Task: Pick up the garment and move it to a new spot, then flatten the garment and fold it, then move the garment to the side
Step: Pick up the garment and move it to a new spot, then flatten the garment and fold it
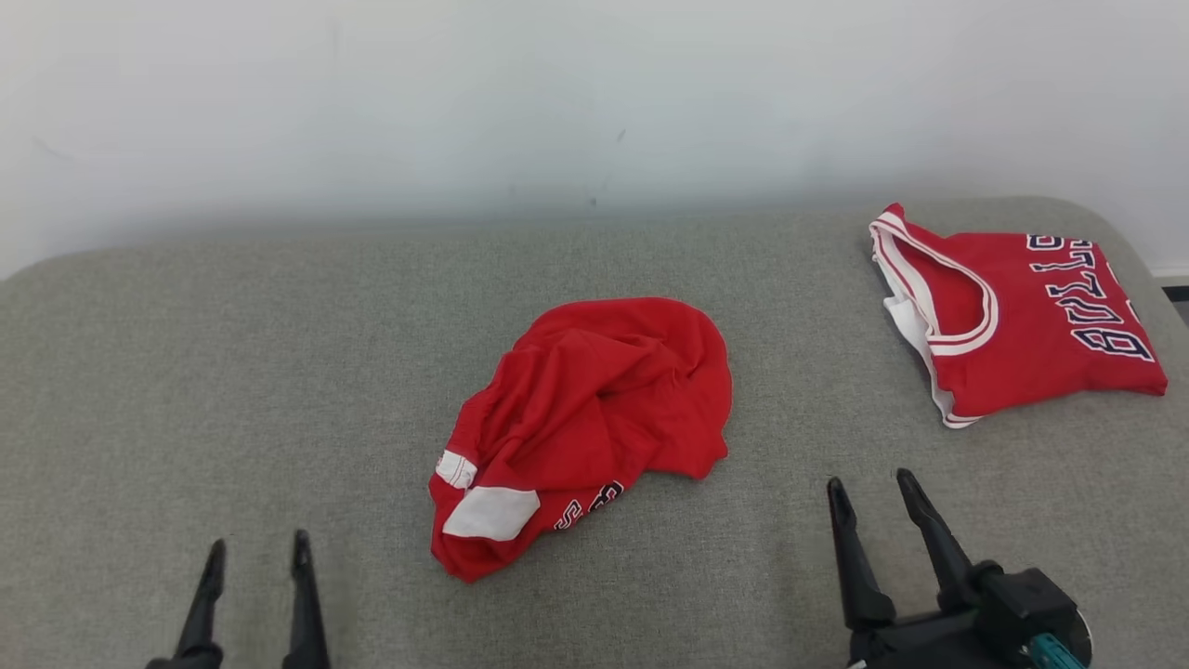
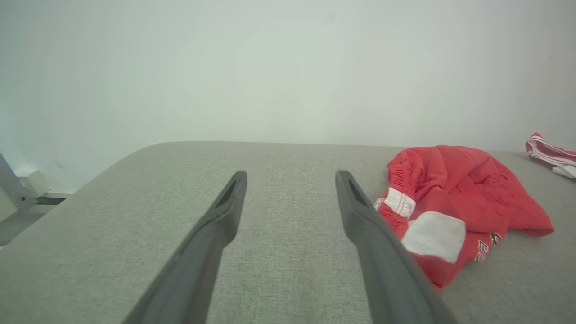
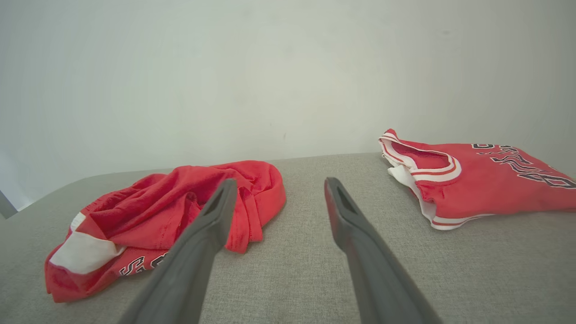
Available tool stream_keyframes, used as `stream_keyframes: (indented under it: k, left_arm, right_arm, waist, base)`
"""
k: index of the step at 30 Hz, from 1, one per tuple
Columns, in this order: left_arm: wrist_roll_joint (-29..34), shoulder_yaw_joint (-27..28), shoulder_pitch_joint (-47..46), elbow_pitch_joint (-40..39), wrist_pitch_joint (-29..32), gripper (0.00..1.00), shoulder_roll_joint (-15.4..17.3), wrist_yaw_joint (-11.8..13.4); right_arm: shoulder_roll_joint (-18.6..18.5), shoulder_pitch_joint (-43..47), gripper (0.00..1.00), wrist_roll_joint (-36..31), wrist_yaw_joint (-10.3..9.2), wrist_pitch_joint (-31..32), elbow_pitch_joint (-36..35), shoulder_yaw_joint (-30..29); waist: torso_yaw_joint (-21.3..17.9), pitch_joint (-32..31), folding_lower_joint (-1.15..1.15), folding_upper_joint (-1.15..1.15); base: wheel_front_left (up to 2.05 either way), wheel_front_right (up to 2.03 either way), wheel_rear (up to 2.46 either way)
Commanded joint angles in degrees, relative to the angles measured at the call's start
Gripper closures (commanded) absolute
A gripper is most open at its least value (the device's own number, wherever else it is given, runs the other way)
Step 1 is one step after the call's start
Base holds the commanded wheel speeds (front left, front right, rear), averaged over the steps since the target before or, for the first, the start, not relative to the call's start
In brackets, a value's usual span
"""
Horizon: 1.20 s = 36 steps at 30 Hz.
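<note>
Crumpled garment lies at the middle of the cushioned surface. Folded jersey lies well apart on the far right, close to the wall behind. Left hand stands near-left of the garment and right hand near-right, in front of the jersey, both apart from the cloth.

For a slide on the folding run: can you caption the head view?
Open, empty left pincer and right pincer; crumpled garment centred on the cushion, folded jersey at far right.
</note>
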Motion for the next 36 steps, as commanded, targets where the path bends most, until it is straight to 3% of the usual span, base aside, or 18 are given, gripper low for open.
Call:
stream_keyframes:
  k: [1,17,36]
  left_arm:
    - [0.8,1.9,1.8,-1.0,-0.1,0.00,-0.4,0.0]
    - [5.2,4.3,8.7,-6.7,-0.2,0.00,-2.3,-3.6]
    - [5.9,2.5,8.0,-6.2,-0.2,0.00,-2.6,-1.9]
  right_arm:
    - [0.0,1.5,0.00,0.2,-0.10,0.0,-0.4,-1.0]
    - [0.0,6.9,0.00,1.1,-0.10,0.0,-1.1,-3.5]
    - [0.0,7.0,0.00,1.3,-0.10,0.0,-0.4,-2.0]
  waist:
    - [0.1,-0.7,0.00,0.00]
    - [1.1,-2.3,0.00,0.00]
    - [1.9,-2.1,0.00,0.00]
  base:
    - [0.00,0.00,0.00]
    - [0.00,0.00,0.00]
    - [0.00,0.00,0.00]
